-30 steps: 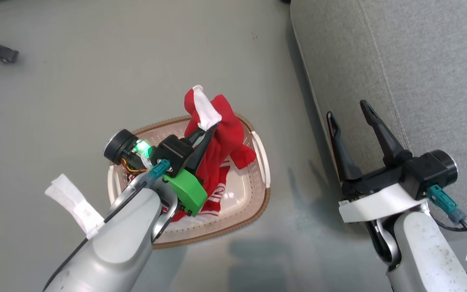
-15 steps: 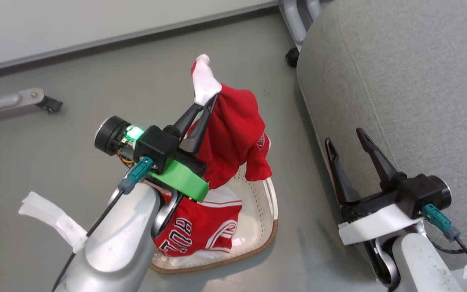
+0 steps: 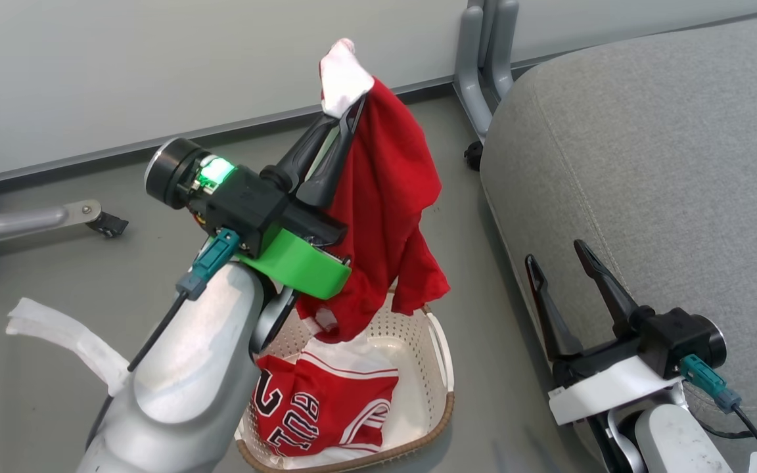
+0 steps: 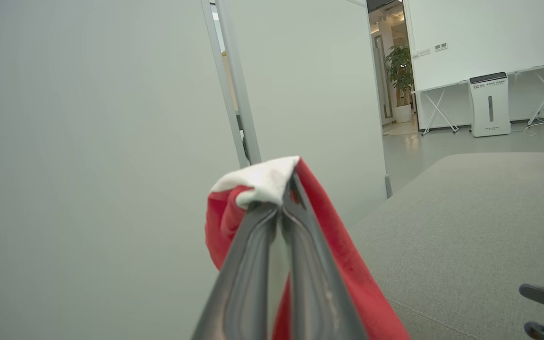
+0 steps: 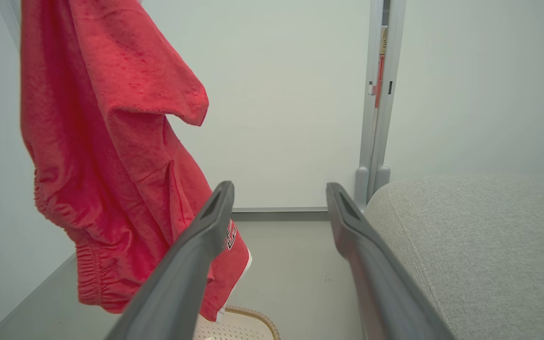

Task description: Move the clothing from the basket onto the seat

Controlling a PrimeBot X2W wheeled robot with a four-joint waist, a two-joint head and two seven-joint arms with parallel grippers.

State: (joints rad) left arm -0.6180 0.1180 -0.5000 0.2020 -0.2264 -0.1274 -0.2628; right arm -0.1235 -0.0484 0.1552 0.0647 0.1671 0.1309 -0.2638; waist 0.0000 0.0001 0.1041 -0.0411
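Observation:
My left gripper (image 3: 352, 108) is shut on the white-trimmed edge of the plain red shirt (image 3: 391, 197), which hangs high above the basket (image 3: 443, 387). In the left wrist view the left gripper (image 4: 284, 189) pinches the shirt (image 4: 343, 255). The red lettered jersey (image 3: 326, 407) lies crumpled in the cream basket on the floor. The grey seat (image 3: 648, 164) is to the right. My right gripper (image 3: 556, 253) stands open and empty beside the seat's edge. In its wrist view the right gripper (image 5: 280, 189) sees the shirt (image 5: 111, 141) hanging on the left, the seat (image 5: 480, 236) on the right and the basket's rim (image 5: 253, 314) below.
A pale wall panel runs behind the basket, with a grey metal post (image 3: 483, 66) at the seat's far corner. A metal leg with a caster (image 3: 106, 225) lies on the floor at the left. Grey floor separates basket and seat.
The head camera has tilted up. My left gripper has lifted the red shirt higher, so most of it hangs above the basket. The jersey stays in the basket and the right gripper stays open.

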